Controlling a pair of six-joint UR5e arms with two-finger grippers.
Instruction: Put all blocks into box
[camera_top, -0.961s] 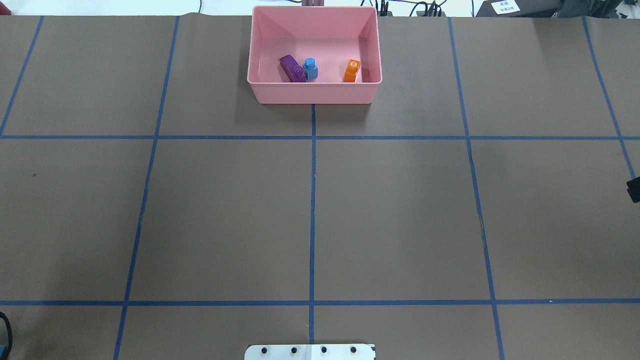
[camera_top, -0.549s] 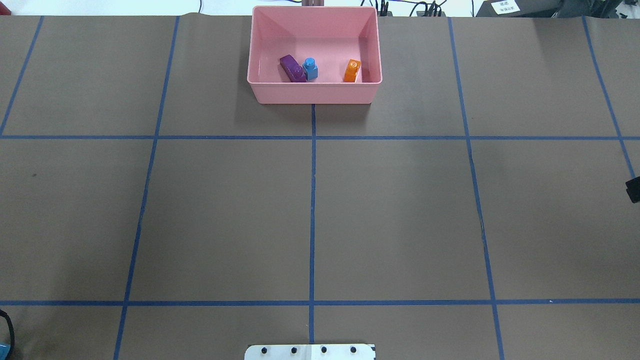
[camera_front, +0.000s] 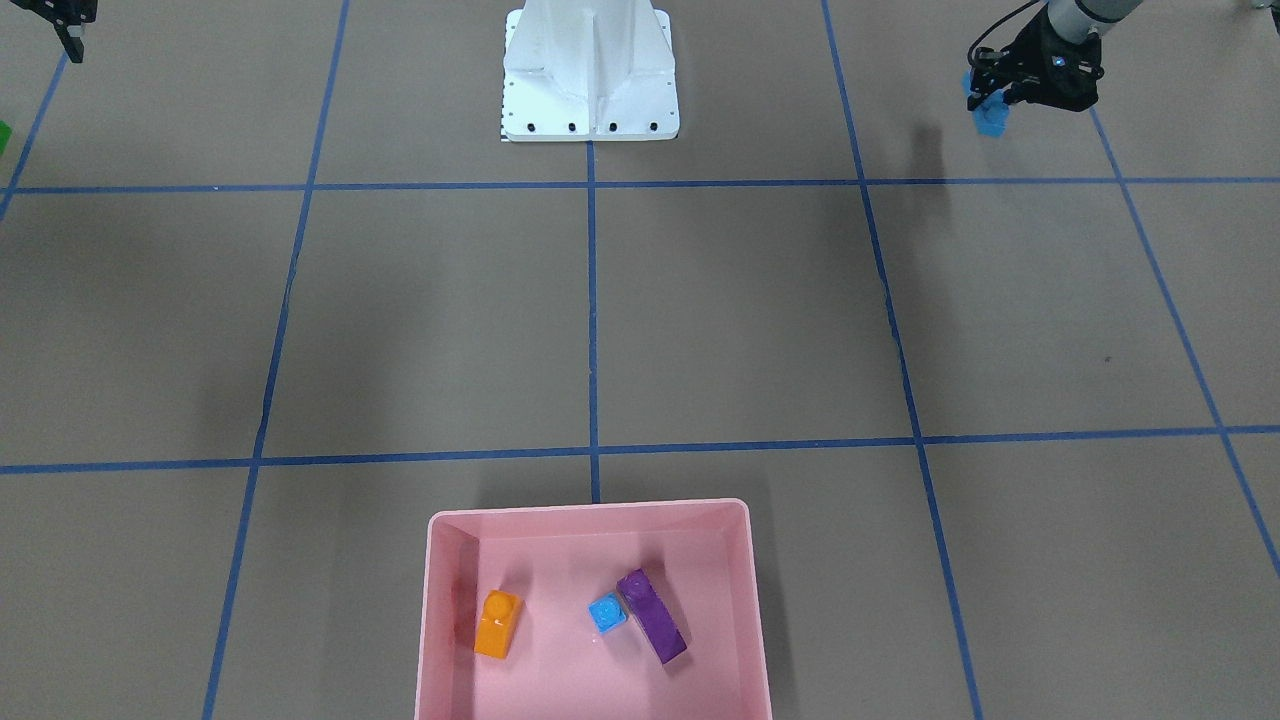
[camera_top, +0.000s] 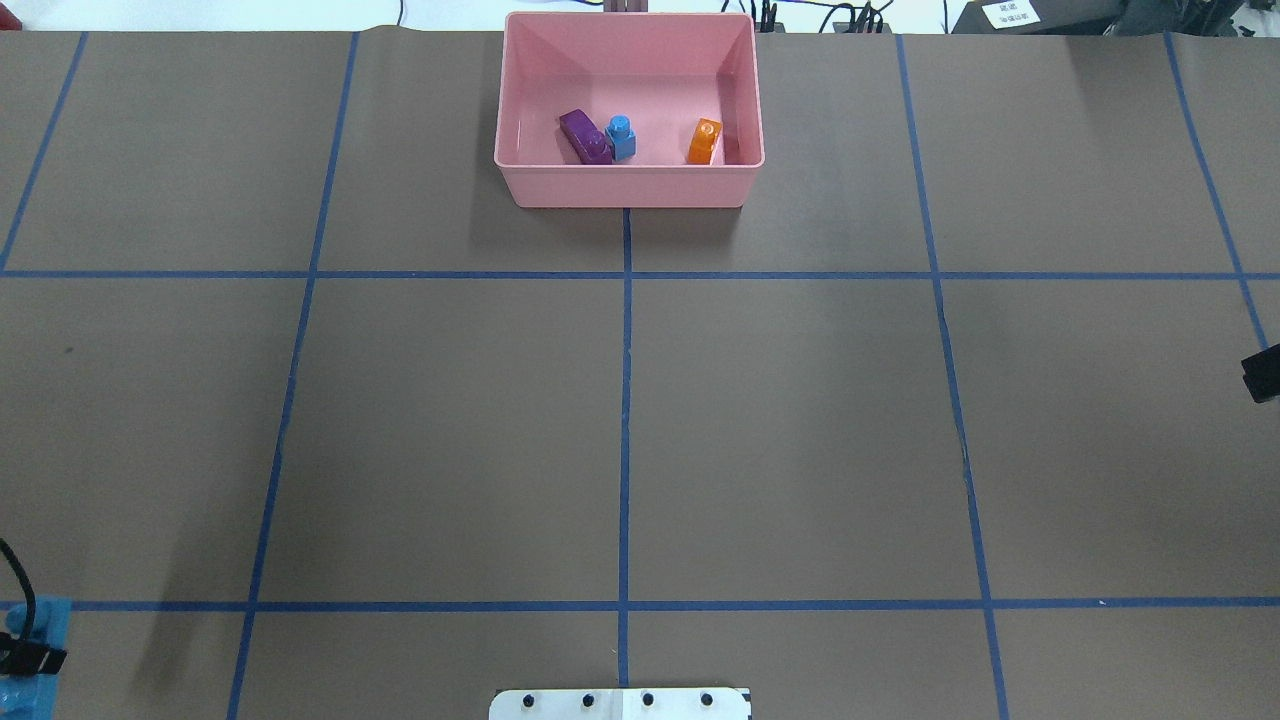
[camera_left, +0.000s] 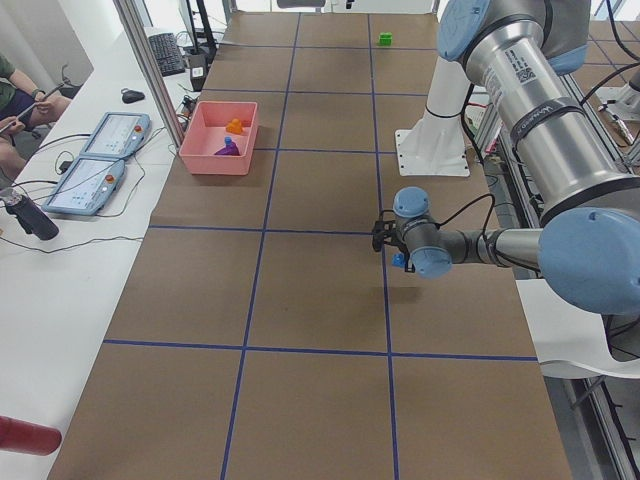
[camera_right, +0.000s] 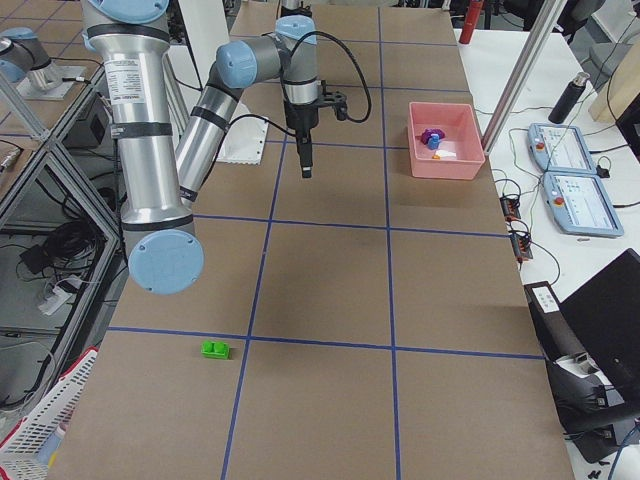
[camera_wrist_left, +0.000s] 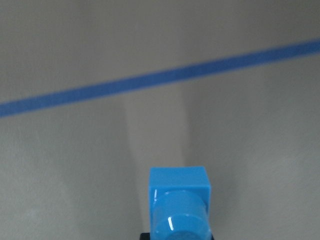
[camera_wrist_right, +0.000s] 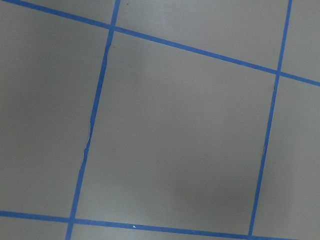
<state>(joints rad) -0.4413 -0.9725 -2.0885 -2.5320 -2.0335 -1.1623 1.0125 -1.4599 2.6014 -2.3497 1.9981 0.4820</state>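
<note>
The pink box (camera_top: 630, 190) stands at the table's far middle and holds the purple block (camera_top: 585, 135), the small blue cube (camera_top: 621, 136) and the orange block (camera_top: 705, 141). It shows in the front view too (camera_front: 590, 508). My left gripper (camera_front: 990, 95) is shut on the long blue block (camera_top: 28, 655) and holds it above the table's near left corner. The left wrist view shows this block end-on (camera_wrist_left: 180, 205). The green block (camera_right: 215, 349) lies at the table's right end, also at the front view's left edge (camera_front: 3, 135). My right gripper (camera_front: 68, 25) is above the right side. I cannot tell if it is open.
The white metal robot base (camera_front: 590, 100) stands at the table's near middle edge. Blue tape lines divide the brown table into squares. Operator tablets (camera_right: 565, 175) lie on a white bench beyond the box.
My left gripper with the long blue block has come further into the overhead view at the bottom left. The right gripper has shifted slightly at the right edge.
</note>
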